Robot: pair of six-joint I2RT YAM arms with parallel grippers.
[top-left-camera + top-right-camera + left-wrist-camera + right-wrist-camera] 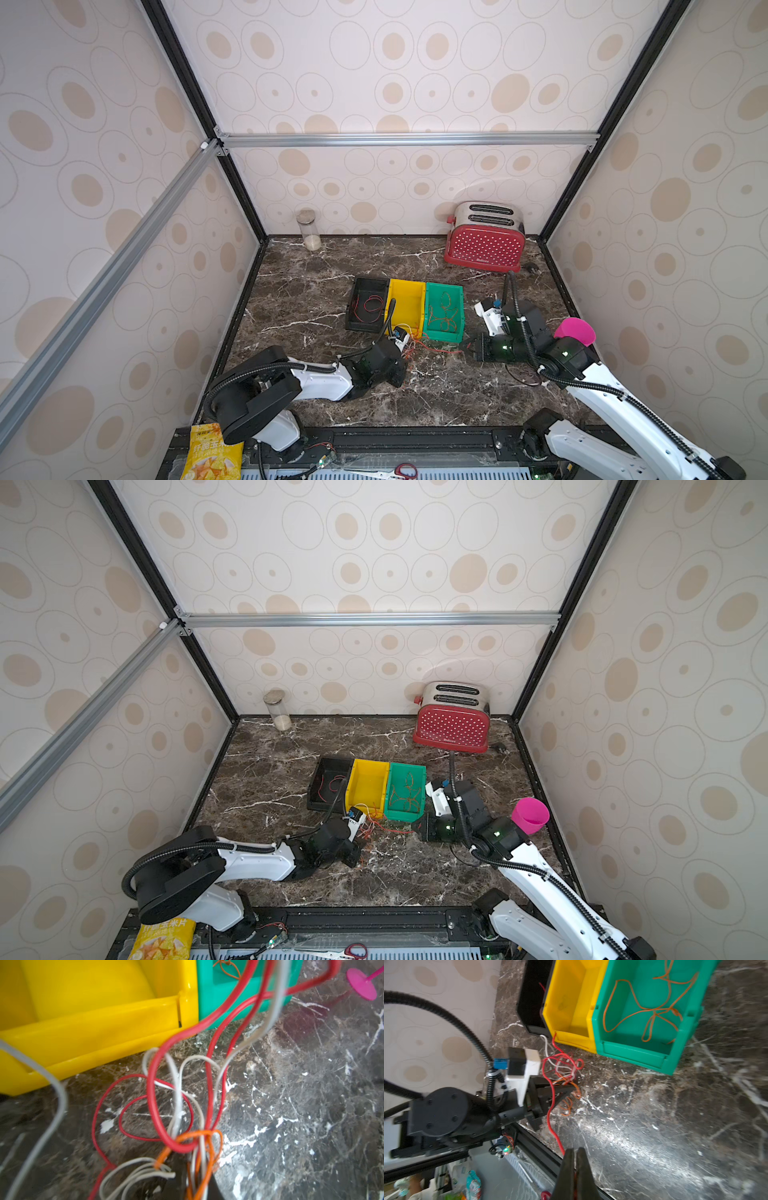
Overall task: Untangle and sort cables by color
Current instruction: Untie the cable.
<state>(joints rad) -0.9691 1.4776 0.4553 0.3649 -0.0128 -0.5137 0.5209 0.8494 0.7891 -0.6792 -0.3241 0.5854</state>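
Pinching the end of a red cable, our right fingers are pressed together on it, with no gap showing between them in the right wrist view. From there the strand runs nearly straight over the tabletop to our left fingers. These are closed on the knot of cables, red, white and orange loops bunched together, some spilling loose onto the marble beside them. In both top views this knot sits in the lower middle of the frame, just in front of the yellow bin and near the front corner of the green bin.

What matters to us is the line of the red strand. Its long axis lies left to right across the frame in a top view, with the knot at the left end and our right fingers at the right end. We judge that drawing the right fingers away to the right along that line, with the left fingers anchoring the knot, should slide the red free. The left wrist view shows it looped through orange and white, so it may snag.

The black bin, holding red strands, lies up and left of the knot, closer to our left arm. The green bin holds orange ones, and the yellow bin looks empty.
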